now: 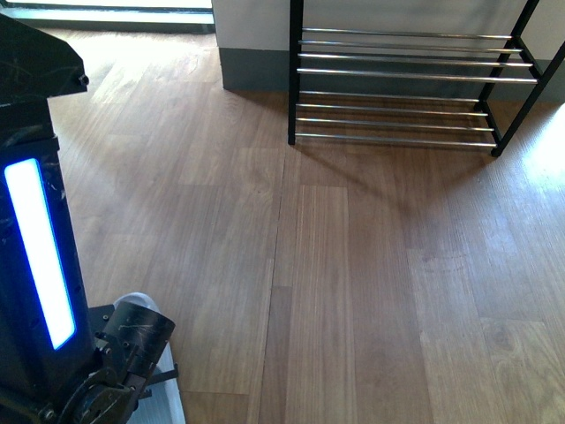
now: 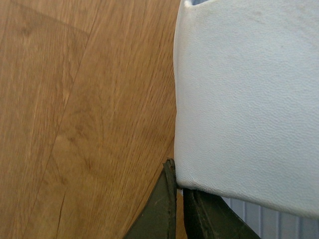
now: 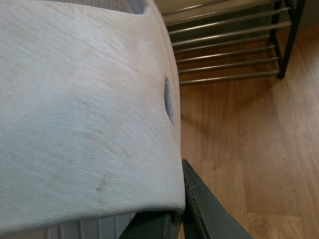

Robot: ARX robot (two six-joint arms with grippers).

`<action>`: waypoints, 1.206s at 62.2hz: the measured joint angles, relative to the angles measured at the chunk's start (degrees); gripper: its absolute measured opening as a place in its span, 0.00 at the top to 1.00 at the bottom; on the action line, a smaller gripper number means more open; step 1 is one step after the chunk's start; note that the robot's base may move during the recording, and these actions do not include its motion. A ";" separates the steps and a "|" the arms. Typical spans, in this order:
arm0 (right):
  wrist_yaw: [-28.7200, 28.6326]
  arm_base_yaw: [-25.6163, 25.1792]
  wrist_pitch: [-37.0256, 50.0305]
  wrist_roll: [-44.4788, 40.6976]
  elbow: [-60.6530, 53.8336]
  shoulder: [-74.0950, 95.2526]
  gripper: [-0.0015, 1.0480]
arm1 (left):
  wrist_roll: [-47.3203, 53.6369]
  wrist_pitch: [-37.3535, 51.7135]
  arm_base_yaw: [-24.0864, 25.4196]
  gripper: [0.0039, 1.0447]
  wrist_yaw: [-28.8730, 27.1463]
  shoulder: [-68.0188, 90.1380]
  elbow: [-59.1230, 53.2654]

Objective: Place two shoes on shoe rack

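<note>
From the front camera I see my left arm (image 1: 132, 340) low at the near left, beside a black column with a glowing blue strip, and the first sandal (image 1: 163, 397) peeks out from under it, pale with a ribbed footbed, right over the wooden floor (image 1: 353, 283). I cannot tell whether it rests on the boards or hangs just clear of them. On the left wrist camera the left hand (image 2: 180, 191) has its two dark fingers (image 2: 162, 209) drawn close together on the edge of this sandal's broad white strap, so I read it as clamped on the strap. The right wrist camera shows much the same: the right hand (image 3: 177, 204) is pinched onto the strap edge of the second sandal (image 3: 84, 124), whose grained white upper fills most of the picture, with a small slot showing blue in its side and a strip of ribbed footbed beneath. The right arm does not show in the front view. The shoe rack (image 1: 397, 75) stands at the far right against the wall, with a black frame and two tiers of chrome bars, well apart from both sandals; past the second sandal the same rack (image 3: 224, 50) shows, its bars bare
</note>
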 joint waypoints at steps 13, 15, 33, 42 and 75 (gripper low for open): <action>0.04 0.00 0.00 0.00 0.00 0.00 0.98 | 10.40 -16.26 6.67 0.99 3.61 -22.05 -10.84; 0.09 0.00 0.00 -0.02 0.00 0.00 0.98 | 11.23 -18.99 7.23 0.99 2.51 -27.08 -12.09; 0.13 0.00 0.00 0.00 0.00 0.00 0.98 | 14.23 -28.33 5.51 0.99 0.24 -75.91 -19.76; 0.04 0.02 0.00 -0.02 0.00 0.00 0.98 | 18.56 -30.16 6.36 0.99 -0.50 -83.43 -24.00; 0.00 0.02 0.00 -0.02 0.00 0.00 0.98 | 21.24 -58.21 -12.83 0.99 -16.17 -121.33 -28.94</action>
